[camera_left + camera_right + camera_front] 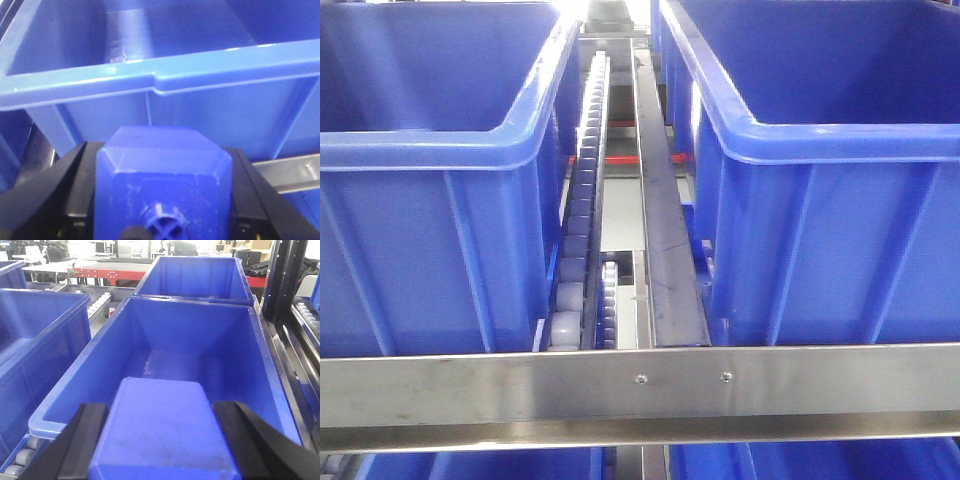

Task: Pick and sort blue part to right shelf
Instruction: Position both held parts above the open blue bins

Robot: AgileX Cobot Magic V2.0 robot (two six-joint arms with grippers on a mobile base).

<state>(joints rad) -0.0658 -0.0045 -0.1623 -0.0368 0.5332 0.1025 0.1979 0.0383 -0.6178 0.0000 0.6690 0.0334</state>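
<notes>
In the left wrist view a blue part (pixel 162 180), blocky with bevelled top edges and a round cross-slotted stub, fills the space between my black fingers (pixel 75 195); my left gripper (pixel 162 200) is shut on it, just below the rim of a blue bin (pixel 160 75). In the right wrist view my right gripper (pixel 160 440) is shut on another blue part (pixel 162 430), a smooth rectangular block. It hangs over the near edge of an empty blue bin (pixel 185 360). Neither gripper shows in the front view.
The front view shows two large blue bins (pixel 430 180) (pixel 830 180) on a shelf, a roller track (pixel 582 210) and a dark rail (pixel 665 230) between them, and a steel crossbar (pixel 640 385) in front. More blue bins (pixel 200 275) (pixel 30 340) stand behind and to the left in the right wrist view.
</notes>
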